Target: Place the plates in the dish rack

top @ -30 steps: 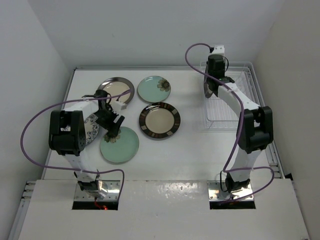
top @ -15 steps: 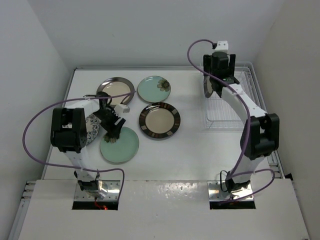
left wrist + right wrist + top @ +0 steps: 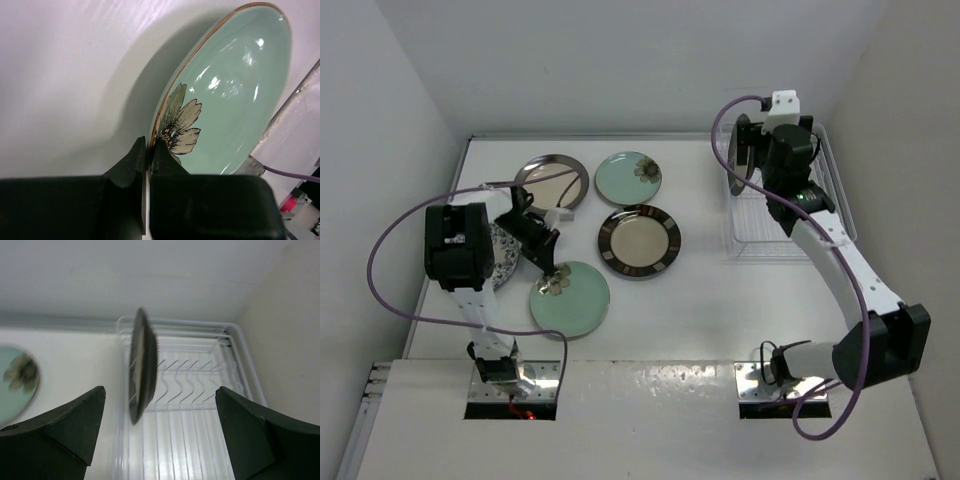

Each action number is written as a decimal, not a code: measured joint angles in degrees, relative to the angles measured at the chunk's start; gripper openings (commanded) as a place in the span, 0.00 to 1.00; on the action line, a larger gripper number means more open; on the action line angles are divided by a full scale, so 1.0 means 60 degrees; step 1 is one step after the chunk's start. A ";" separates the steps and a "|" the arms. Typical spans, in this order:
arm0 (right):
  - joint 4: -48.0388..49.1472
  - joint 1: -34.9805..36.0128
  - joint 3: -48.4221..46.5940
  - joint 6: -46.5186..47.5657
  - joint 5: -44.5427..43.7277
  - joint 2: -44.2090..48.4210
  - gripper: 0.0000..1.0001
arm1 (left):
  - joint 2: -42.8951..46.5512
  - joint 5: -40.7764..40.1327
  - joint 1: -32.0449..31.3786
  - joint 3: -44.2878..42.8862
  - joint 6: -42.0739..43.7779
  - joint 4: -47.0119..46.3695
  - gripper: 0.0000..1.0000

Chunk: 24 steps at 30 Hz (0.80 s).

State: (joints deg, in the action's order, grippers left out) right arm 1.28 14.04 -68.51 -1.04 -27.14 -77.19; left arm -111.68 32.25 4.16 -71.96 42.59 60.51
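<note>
Dish rack [image 3: 752, 258], far right: holds one dark-rimmed plate [image 3: 140, 365] on edge at its left end. The plate is blurred, so seating between tines is unclear.

Right gripper [image 3: 160, 395]: jaws wide apart, holding nothing, facing the rack.

Left gripper [image 3: 148, 150]: clamped on the rim of the near mint-green plate [image 3: 225, 90], by the flower.

Blue-white plate [image 3: 503, 255]: mostly hidden by the left arm.

Grey-rimmed plate [image 3: 552, 180], far mint-green plate [image 3: 628, 177] and brown-rimmed plate [image 3: 639, 241]: lying flat, the grey-rimmed one partly covered by the left gripper and cable.
</note>
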 measured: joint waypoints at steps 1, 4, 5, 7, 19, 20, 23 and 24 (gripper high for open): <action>-0.0248 -0.0011 0.0102 0.0095 0.0510 0.0164 0.92 | 0.0047 0.0091 0.0000 -0.0138 -0.0004 0.0149 0.00; -0.1362 0.0025 0.0153 0.0426 0.3053 0.0616 0.94 | 0.0514 0.0313 -0.0015 -0.0699 0.0102 0.0554 0.00; -0.1752 0.0091 0.0124 0.0488 0.4073 0.0703 0.94 | 0.0769 0.0430 -0.0015 -0.0987 0.0193 0.0710 0.00; -0.2226 0.0455 0.0055 0.0492 0.5847 0.0696 0.94 | 0.1417 0.0572 -0.0051 -0.1519 0.0499 0.0809 0.00; 0.0656 0.3461 0.0313 -0.1942 0.9675 -0.3741 1.00 | 0.3151 0.1690 -0.0641 -0.2528 0.1552 0.2004 0.00; 0.0831 0.3515 0.0117 -0.2127 0.9726 -0.4167 0.99 | 0.3151 0.1796 -0.0681 -0.2608 0.1541 0.2120 0.00; 0.1191 0.3661 -0.0503 -0.2517 0.9894 -0.5016 0.89 | 0.3228 0.2116 -0.0743 -0.2827 0.1432 0.2142 0.00; 0.1249 0.3694 -0.0648 -0.2568 0.9956 -0.5115 0.81 | 0.3264 0.2200 -0.0750 -0.2896 0.1359 0.2116 0.00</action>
State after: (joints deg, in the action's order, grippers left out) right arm 8.78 36.21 -72.40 -16.45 32.60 -107.87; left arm -92.09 45.45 -0.34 -89.34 50.74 73.21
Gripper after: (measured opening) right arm 0.936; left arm 0.052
